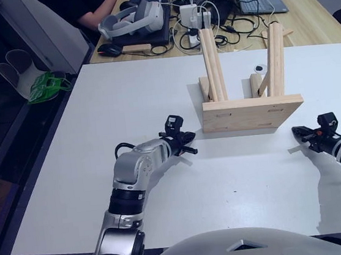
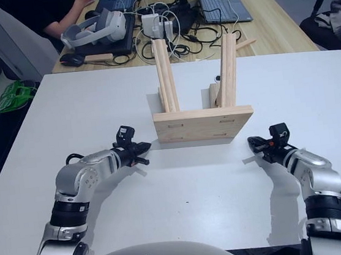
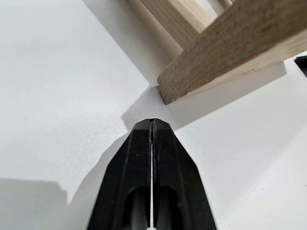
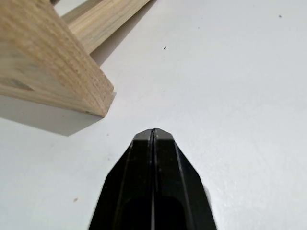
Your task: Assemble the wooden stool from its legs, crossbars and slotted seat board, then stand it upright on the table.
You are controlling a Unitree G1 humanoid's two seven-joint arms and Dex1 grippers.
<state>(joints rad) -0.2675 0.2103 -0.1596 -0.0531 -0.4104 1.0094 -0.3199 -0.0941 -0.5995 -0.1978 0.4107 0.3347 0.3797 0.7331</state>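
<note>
Stool (image 1: 242, 104) assembled, lying on its side on white tabletop (image 1: 125, 108). One seat board (image 1: 252, 118) standing on its long edge, flat face toward robot. Two legs (image 1: 213, 61) clearly seen, stretching away from board's upper edge, well apart. Lower legs and crossbars mostly hidden behind board, not countable. Two end effectors, both closed and empty: left end effector (image 1: 189, 144) near board's left lower corner, right end effector (image 1: 296, 131) near its right lower corner, neither touching wood.
</note>
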